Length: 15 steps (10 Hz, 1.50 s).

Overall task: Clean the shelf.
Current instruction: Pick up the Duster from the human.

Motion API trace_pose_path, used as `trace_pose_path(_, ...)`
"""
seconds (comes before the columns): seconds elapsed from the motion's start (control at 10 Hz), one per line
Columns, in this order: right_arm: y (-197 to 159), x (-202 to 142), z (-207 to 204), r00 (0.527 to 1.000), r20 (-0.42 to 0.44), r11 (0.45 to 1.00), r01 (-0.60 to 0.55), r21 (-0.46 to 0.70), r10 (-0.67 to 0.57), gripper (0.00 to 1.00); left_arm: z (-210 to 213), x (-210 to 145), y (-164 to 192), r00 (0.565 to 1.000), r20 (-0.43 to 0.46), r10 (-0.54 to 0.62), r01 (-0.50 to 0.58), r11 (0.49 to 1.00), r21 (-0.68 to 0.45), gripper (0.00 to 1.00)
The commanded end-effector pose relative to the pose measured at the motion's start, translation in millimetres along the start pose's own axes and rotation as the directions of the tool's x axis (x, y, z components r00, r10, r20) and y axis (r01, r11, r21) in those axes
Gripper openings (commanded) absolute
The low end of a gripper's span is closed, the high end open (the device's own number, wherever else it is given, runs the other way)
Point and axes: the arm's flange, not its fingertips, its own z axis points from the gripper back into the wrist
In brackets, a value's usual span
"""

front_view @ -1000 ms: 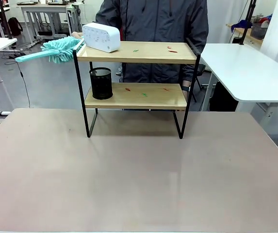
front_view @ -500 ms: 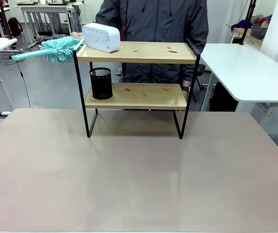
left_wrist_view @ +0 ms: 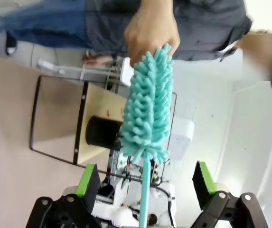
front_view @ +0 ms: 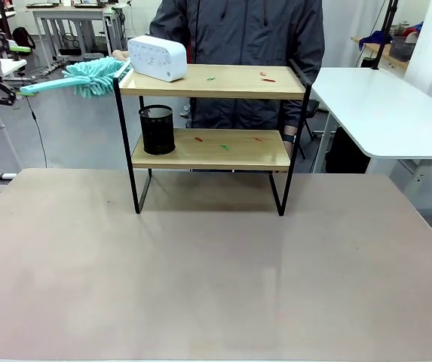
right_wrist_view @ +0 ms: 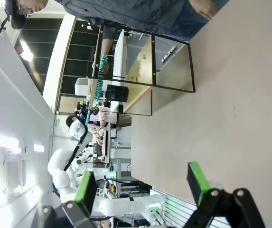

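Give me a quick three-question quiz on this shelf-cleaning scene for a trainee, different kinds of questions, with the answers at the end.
1. True or false: the left end effector is shut on the handle of the duster.
2. Which thing stands on the lower board of the shelf? A) white box B) black mesh cup C) duster
3. Fill in: the duster's fluffy head is gripped by the person's ____.
Key: 1 false, its fingers are open with the handle between them. 2 B. 3 hand.
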Motion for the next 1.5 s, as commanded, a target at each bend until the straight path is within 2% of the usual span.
trace_pose_path(0.0, 1.9, 3.5, 0.0, 0.999, 0.016, 0.999, -0.029, 0.021, 0.029, 1.0, -19.0, -20.4, -0.7, 0.993, -0.117, 0.022, -0.019, 1.0, 0.023, 1.0)
trace_pose_path(0.2, 1.9, 3.5, 0.0, 0.999, 0.016, 0.999, -0.029, 0.021, 0.029, 1.0, -48.4, -39.7, 6.7, 0.986, -0.166, 0.021, -0.014, 0.999, 0.04, 1.0)
trace_pose_path(0.4, 1.9, 3.5, 0.0, 0.999, 0.016, 0.999, -0.029, 0.021, 0.029, 1.0, -69.9, -54.9, 6.3, 0.988, -0.154, 0.005, -0.005, 1.0, -0.002, 1.0)
trace_pose_path(0.6, 1.9, 3.5, 0.0, 0.999, 0.016, 0.999, -0.029, 0.021, 0.029, 1.0, -89.5, -64.9, 7.5, 0.982, -0.189, 0.0, 0.001, 1.0, 0.001, 1.0)
trace_pose_path(0.8, 1.9, 3.5, 0.0, 0.999, 0.016, 0.999, -0.029, 0.021, 0.029, 1.0, -88.2, -60.0, 9.8, 0.985, -0.174, 0.019, -0.022, 1.0, -0.017, 1.0)
trace_pose_path(0.9, 1.9, 3.5, 0.0, 0.999, 0.016, 0.999, -0.029, 0.021, 0.029, 1.0, -85.6, -58.2, 9.6, 0.991, -0.135, 0.007, -0.013, 0.999, -0.042, 1.0)
trace_pose_path(1.0, 1.9, 3.5, 0.0, 0.999, 0.016, 0.999, -0.029, 0.021, 0.029, 1.0, -84.4, -59.0, 9.1, 0.992, -0.125, -0.019, 0.009, 0.997, -0.078, 0.42)
trace_pose_path(1.1, 1.9, 3.5, 0.0, 0.999, 0.016, 0.999, -0.029, 0.021, 0.029, 1.0, -84.0, -61.7, 7.8, 0.991, -0.13, -0.044, 0.031, 0.995, -0.096, 0.42)
trace_pose_path(1.2, 1.9, 3.5, 0.0, 0.999, 0.016, 0.999, -0.029, 0.021, 0.029, 1.0, -84.1, -63.0, 6.9, 0.99, -0.135, -0.046, 0.032, 0.994, -0.102, 0.0)
trace_pose_path(1.3, 1.9, 3.5, 0.0, 0.999, 0.016, 0.999, -0.029, 0.021, 0.029, 1.0, -83.8, -63.7, 7.1, 0.989, -0.139, -0.049, 0.034, 0.994, -0.108, 0.37)
trace_pose_path(1.4, 1.9, 3.5, 0.0, 0.999, 0.016, 0.999, -0.029, 0.021, 0.029, 1.0, -83.7, -63.8, 8.1, 0.989, -0.137, -0.048, 0.033, 0.993, -0.11, 0.0)
